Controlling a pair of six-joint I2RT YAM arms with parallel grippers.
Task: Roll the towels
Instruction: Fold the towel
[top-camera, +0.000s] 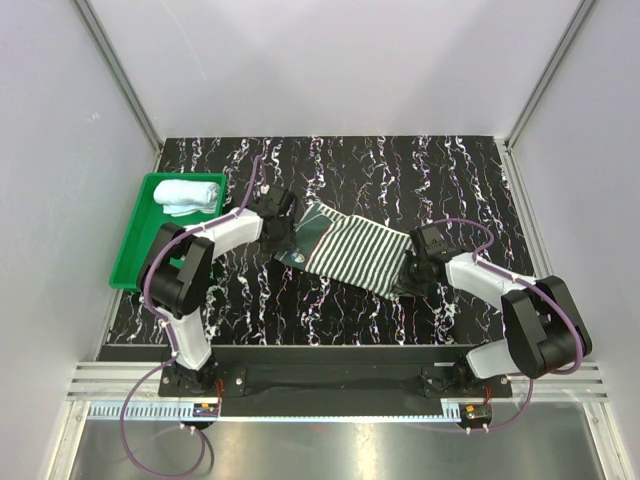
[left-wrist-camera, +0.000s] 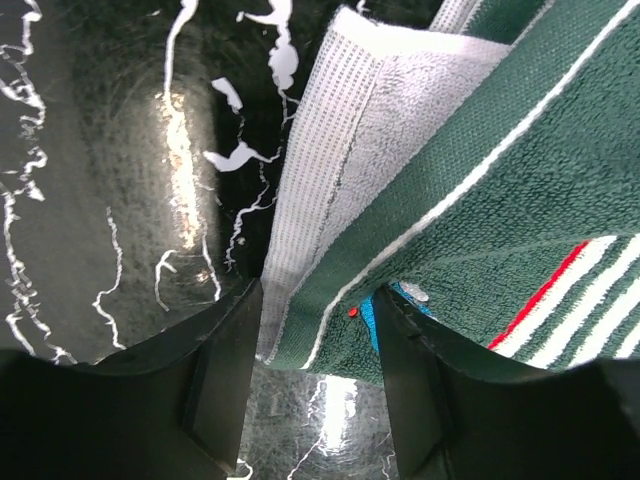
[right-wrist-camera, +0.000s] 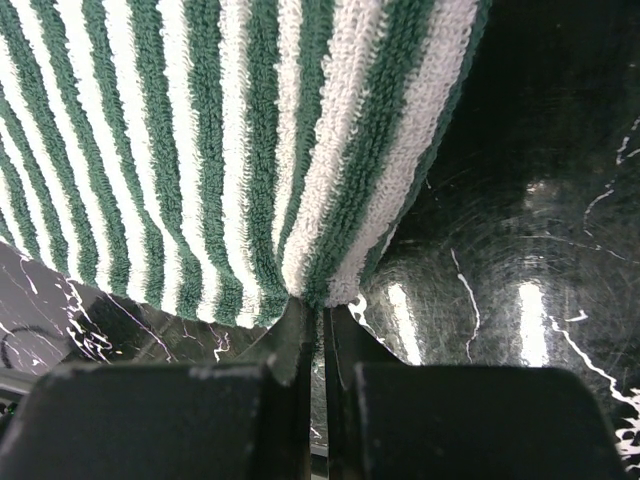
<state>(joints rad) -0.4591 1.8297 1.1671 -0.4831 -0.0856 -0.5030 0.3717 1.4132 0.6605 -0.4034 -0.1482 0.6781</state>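
Tightly on the striped towel (right-wrist-camera: 200, 150) corner, the right gripper (right-wrist-camera: 322, 335).

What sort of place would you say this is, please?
Probably a robot test cell in a lab: plain white panel walls on aluminium posts, a black marbled table, and a left arm and right arm bolted at its near edge, with a striped towel between them.

The marbled table (top-camera: 400, 165) lies bare beyond and before the striped towel (top-camera: 360, 255), but the green tray (top-camera: 130, 240) holding a rolled light blue towel (top-camera: 188, 195) blocks its left, and the left gripper (top-camera: 285, 225) is closing on one end and the right gripper (top-camera: 412, 268) clamps the other.
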